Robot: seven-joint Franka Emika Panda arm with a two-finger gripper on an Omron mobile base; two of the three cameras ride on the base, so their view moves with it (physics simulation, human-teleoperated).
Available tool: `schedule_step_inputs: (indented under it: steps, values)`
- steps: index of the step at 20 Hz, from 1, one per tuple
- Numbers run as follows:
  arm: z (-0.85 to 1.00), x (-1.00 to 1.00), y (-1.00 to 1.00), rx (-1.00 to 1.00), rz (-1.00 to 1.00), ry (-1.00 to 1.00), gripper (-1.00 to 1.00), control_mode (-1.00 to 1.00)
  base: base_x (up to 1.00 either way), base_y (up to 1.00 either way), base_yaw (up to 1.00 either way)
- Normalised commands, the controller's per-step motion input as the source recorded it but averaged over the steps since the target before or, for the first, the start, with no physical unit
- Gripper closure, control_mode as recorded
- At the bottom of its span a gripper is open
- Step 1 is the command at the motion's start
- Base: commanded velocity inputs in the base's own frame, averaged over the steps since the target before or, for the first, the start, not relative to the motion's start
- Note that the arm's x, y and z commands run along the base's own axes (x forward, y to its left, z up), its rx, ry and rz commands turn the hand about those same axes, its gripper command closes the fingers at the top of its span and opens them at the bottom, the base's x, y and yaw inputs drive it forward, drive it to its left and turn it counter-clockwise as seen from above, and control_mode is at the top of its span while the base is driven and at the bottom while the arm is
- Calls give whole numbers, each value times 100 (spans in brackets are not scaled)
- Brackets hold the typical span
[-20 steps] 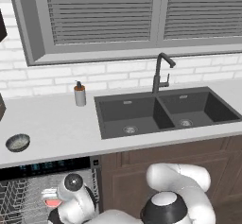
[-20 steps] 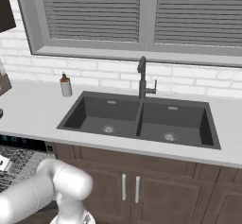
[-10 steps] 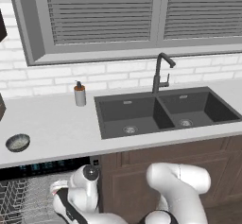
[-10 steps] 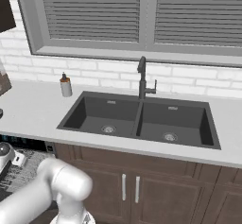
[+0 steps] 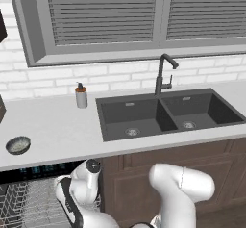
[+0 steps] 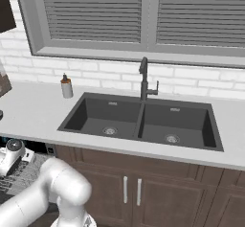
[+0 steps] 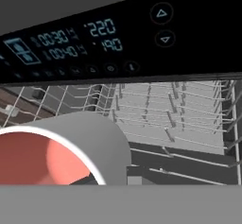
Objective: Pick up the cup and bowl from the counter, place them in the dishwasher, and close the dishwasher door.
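I've got the tool down low in front of the open dishwasher [image 7: 179, 119], and it's pinched tight on the cup [image 7: 61, 152]. In the hand view the cup sits right up close at the lower left, white wall and red inside facing me, tipped on its side. Just past it are the pale grey wire racks, and above them the black control strip [image 7: 118, 43] with lit digits: I can read "220" and "190", plus what looks like "0030" and "0040", and two arrow buttons. From the left base view, the bowl [image 5: 18, 145] sits on the tabletop [image 5: 57, 126] above the dishwasher, well left of the sink [image 5: 163, 114] and soap bottle [image 5: 81, 95].
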Motion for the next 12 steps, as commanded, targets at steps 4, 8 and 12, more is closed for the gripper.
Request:
schedule_step_inputs:
  steps: [4,8,12]
  values:
    - [-57,2,5,-4,-2,7,100,-100,0,0,0]
    - [-59,0,0,-7,-3,10,100,-100,0,0,0]
    - [-64,0,0,-8,-3,11,100,-100,0,0,0]
